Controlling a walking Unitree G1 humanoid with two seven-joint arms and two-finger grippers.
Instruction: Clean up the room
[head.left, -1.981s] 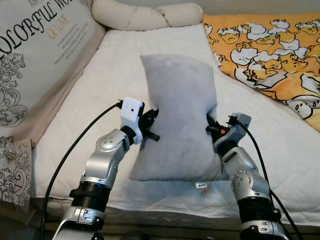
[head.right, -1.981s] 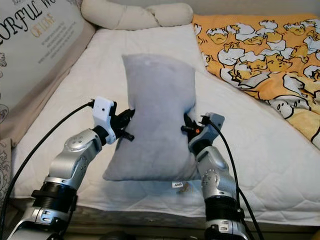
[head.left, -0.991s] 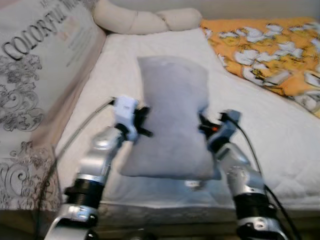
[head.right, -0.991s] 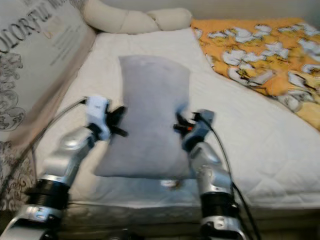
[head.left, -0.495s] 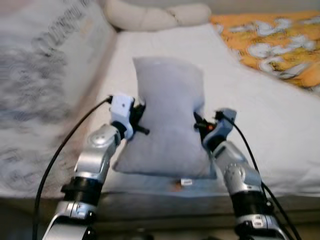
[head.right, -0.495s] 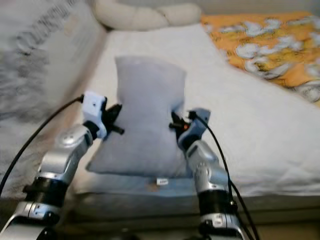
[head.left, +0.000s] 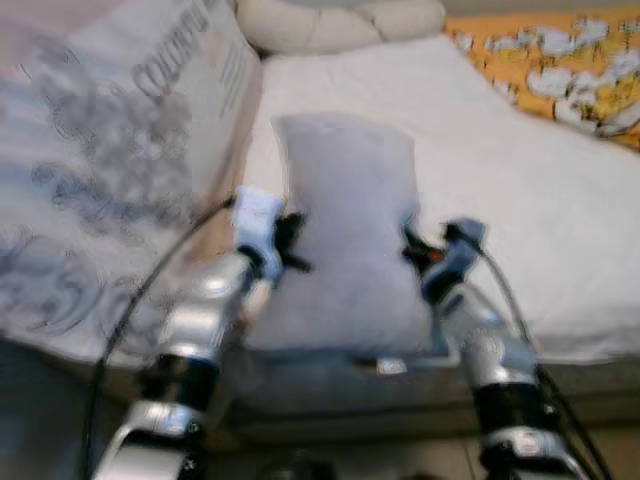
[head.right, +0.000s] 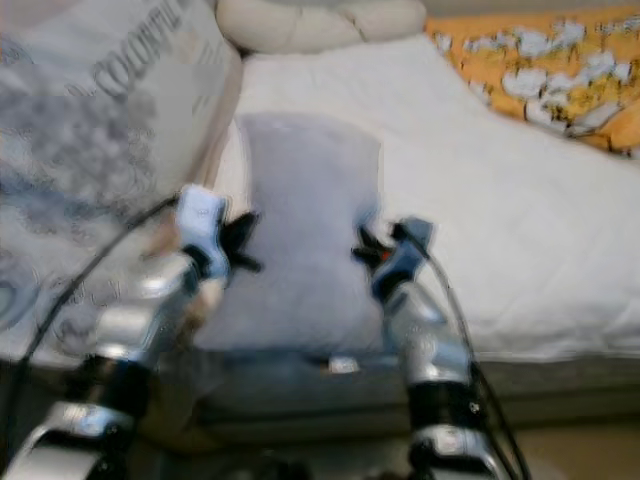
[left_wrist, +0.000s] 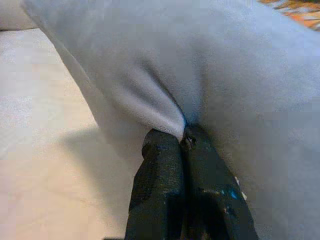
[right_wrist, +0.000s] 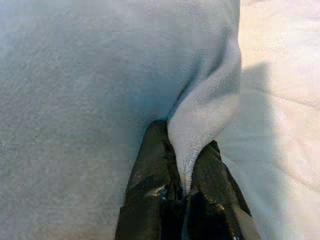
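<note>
Far left: big printed cushion (head.left: 110, 170) with lettering stands against the bed's left side, and takes up more of the head views than 2 s ago. The whole picture has shifted and blurred, so that's the camera/robot moving, not the things.

Left gripper (head.left: 292, 245) is pinched tight on a fold of the grey pillow (head.left: 350, 220) at its left edge; left wrist view shows the fingers (left_wrist: 160, 170) pressed together with fabric puckered between the tips.

The pillow hangs upright between the two arms, above the white quilted mattress (head.left: 520, 200) near its front edge. Wrist views show a shadow under it, so it looks lifted, not resting.

Right gripper (head.left: 412, 250) is clamped the same way on the right edge; right wrist view shows a ridge of cloth squeezed between the fingers (right_wrist: 150, 165).

Beyond: cream bolster pillow (head.left: 340, 22) at the head of the bed, orange duck-print blanket (head.left: 560, 70) far right, now mostly cut off by the frame edge.

Change vs earlier: the grips and the pillow's pose relative to the arms are unchanged; only the view swings toward the printed cushion. My read: carry phase, robot is repositioning with the pillow, backing away from the head of the bed. Risk: thin pinch grips could slip.
</note>
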